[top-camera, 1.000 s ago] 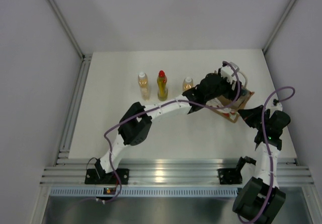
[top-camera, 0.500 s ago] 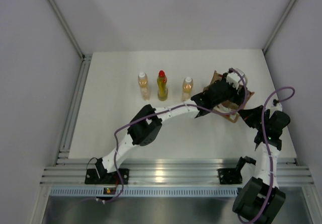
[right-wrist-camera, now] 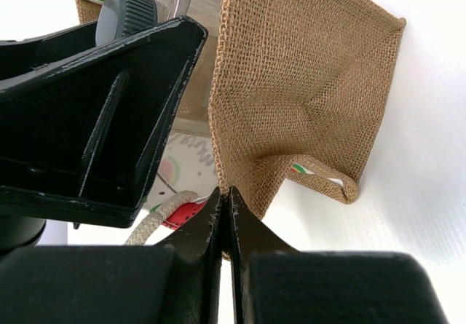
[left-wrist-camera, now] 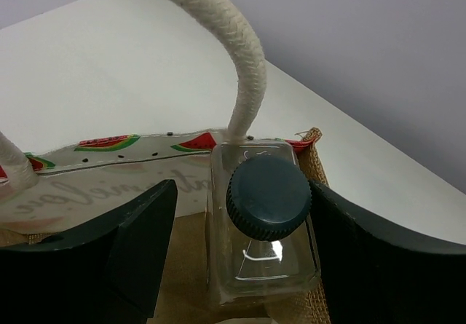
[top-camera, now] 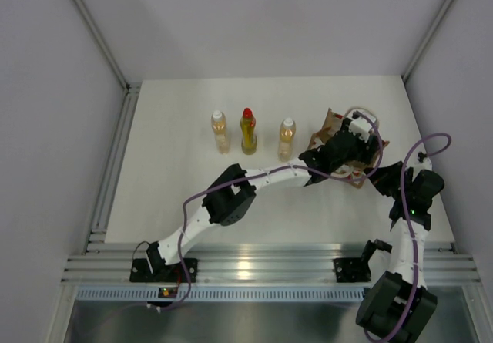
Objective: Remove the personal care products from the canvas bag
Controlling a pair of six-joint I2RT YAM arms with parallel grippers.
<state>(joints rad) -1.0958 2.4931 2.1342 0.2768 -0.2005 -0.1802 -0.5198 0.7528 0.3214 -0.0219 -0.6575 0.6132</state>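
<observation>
Left gripper [left-wrist-camera: 242, 187] straddles the clear bottle [left-wrist-camera: 263, 262] inside the bag [left-wrist-camera: 109, 189], jaws apart and not clamped.

The left wrist view alone shows the bottle upright against the bag's end wall with its cap [left-wrist-camera: 269, 196] on top. One finger stands clear of it, the other is just beside the cap, and a rope handle [left-wrist-camera: 246, 84] arches above; from overhead the arm hides all this. The right wrist view shows the right gripper [right-wrist-camera: 226, 202], its fingers pressed together on the bag's burlap edge. Only the top view shows the bag at the table's [top-camera: 169, 196] right side. To its left an amber bottle [top-camera: 219, 131], the yellow bottle [top-camera: 248, 131] and a second amber bottle [top-camera: 286, 135] stand in a row.
</observation>
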